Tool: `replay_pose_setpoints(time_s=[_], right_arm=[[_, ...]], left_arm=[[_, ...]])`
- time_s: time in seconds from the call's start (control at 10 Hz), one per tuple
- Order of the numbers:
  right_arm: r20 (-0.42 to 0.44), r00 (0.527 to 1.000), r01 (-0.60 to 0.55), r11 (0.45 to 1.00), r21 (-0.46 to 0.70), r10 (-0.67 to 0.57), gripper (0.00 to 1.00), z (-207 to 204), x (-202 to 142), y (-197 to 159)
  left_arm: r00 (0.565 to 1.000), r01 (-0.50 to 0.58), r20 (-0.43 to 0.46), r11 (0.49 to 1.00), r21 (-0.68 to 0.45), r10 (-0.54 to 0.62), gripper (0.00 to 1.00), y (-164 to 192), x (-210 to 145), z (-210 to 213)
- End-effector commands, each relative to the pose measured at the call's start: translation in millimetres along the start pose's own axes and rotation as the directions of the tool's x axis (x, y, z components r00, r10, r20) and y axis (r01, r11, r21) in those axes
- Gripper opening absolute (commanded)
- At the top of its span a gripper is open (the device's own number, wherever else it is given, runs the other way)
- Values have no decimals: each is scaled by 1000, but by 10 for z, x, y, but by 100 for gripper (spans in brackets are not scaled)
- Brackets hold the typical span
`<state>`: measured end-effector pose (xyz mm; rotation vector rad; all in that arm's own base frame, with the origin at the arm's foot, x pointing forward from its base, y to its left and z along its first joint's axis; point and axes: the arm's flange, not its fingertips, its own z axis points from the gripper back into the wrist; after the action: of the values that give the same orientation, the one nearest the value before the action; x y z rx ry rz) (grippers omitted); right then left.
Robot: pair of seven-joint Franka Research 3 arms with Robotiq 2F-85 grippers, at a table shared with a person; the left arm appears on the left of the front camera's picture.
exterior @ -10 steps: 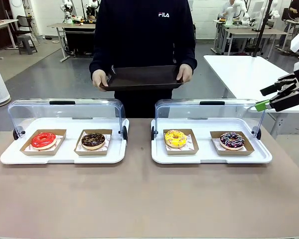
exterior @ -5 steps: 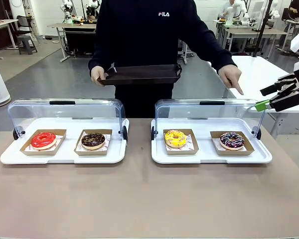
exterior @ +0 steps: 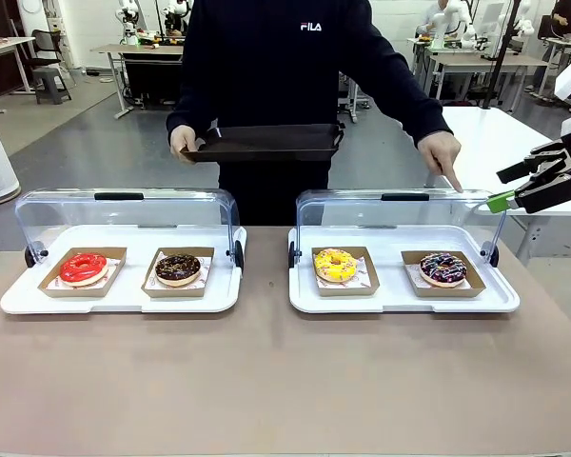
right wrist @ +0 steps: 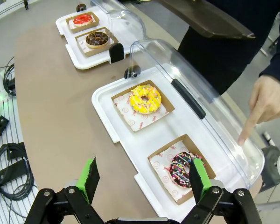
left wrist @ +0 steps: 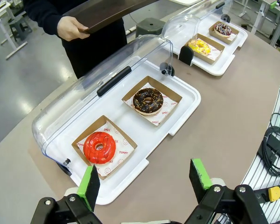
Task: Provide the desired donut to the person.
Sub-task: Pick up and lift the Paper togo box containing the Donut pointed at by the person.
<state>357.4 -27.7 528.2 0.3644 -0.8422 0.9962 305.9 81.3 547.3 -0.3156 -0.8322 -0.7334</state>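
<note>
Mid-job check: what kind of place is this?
Probably a lab staged as a donut counter: clear-lidded display trays of donuts, a person holding a dark serving tray, workbenches behind.

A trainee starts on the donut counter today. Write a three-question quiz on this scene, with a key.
1. Pick one: the person's pointing hand aims at which donut? A the red one, B the yellow one, C the dark sprinkled donut.
2. True or false: the right pincer grips a donut.
3. Fill in: the person's other hand holds a dark ____.
Key: 1 C; 2 false, it is open, off to the side of the table; 3 tray.
</note>
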Motion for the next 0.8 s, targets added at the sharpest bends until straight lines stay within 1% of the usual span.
replay_pose_setpoints(time_s=[0.0, 0.7], right_arm=[[27, 1000, -1, 1000, 12, 1, 100, -16, -9, 3], [27, 1000, -1, 1000, 12, 1, 100, -16, -9, 3]], left_arm=[[1000, 0, 7, 1000, -4, 0, 100, 1, 2, 6], [1000, 0, 7, 1000, -4, 0, 100, 1, 2, 6]])
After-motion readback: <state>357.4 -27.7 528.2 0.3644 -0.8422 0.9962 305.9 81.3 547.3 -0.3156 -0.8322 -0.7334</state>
